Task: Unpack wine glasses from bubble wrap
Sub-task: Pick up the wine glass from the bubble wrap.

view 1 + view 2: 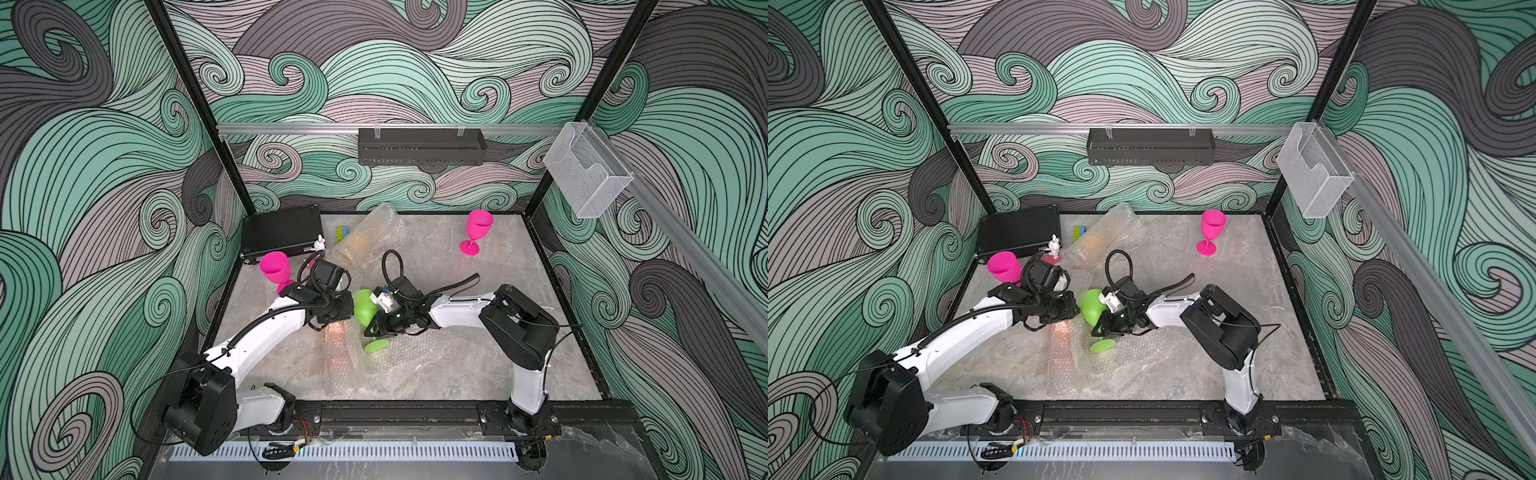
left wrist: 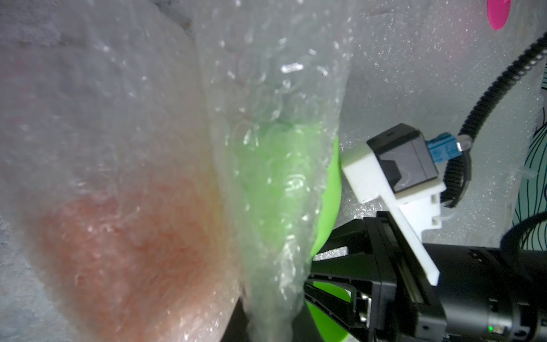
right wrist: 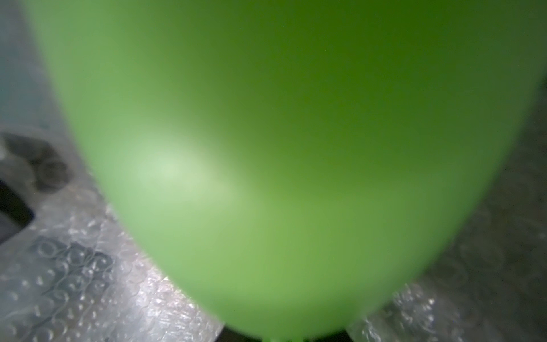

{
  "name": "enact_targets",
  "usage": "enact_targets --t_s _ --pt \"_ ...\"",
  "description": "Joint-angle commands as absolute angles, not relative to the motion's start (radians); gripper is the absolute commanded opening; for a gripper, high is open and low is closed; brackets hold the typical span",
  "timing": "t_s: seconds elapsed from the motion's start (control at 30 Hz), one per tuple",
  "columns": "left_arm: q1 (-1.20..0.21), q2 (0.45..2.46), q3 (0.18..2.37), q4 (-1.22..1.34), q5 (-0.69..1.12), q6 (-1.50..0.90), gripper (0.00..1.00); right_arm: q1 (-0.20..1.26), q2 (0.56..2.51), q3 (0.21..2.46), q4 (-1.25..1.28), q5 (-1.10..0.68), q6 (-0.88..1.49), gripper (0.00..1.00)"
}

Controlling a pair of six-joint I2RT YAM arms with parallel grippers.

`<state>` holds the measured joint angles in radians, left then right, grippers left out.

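Note:
A lime green wine glass (image 1: 364, 306) hangs tilted at mid-table, its foot (image 1: 376, 345) toward the front. My right gripper (image 1: 375, 329) is closing on its stem, and its cup (image 3: 296, 148) fills the right wrist view. My left gripper (image 1: 347, 320) is just left of the cup, opening around a fold of bubble wrap (image 2: 266, 177) that drapes over the cup. An orange glass (image 2: 118, 251) shows blurred through the wrap beside it. Two magenta wine glasses stand upright, one at the back right (image 1: 478, 230) and one at the left (image 1: 276, 268). A wrapped sleeve (image 1: 365, 237) lies at the back.
A black case (image 1: 282, 235) lies at the back left, with a white rabbit figurine (image 1: 319, 243) and a green-and-blue block (image 1: 341, 233) beside it. Loose bubble wrap (image 1: 374, 374) covers the front middle of the table. A black tray (image 1: 419, 145) and a clear holder (image 1: 586, 174) hang on the walls.

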<state>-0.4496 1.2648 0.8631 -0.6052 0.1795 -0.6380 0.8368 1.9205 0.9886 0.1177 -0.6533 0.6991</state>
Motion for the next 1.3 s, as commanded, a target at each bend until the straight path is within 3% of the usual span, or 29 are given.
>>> enact_targets --t_s 0.0,0.4,0.7,1.27 --pt "-0.436 1.248 0.891 -0.617 0.199 -0.640 0.22 0.821 1.876 0.951 0.132 -0.651 0.704 0.21" --pt "-0.414 1.178 0.981 -0.697 0.192 -0.613 0.41 0.743 1.743 0.812 0.307 -0.652 0.701 0.15" --pt "-0.401 1.111 1.125 -0.756 0.116 -0.559 0.57 0.727 1.586 0.802 0.224 -0.566 0.460 0.15" --pt "-0.349 1.218 1.199 -0.528 0.555 -0.683 0.60 0.806 1.265 0.612 0.282 -0.267 -0.067 0.15"
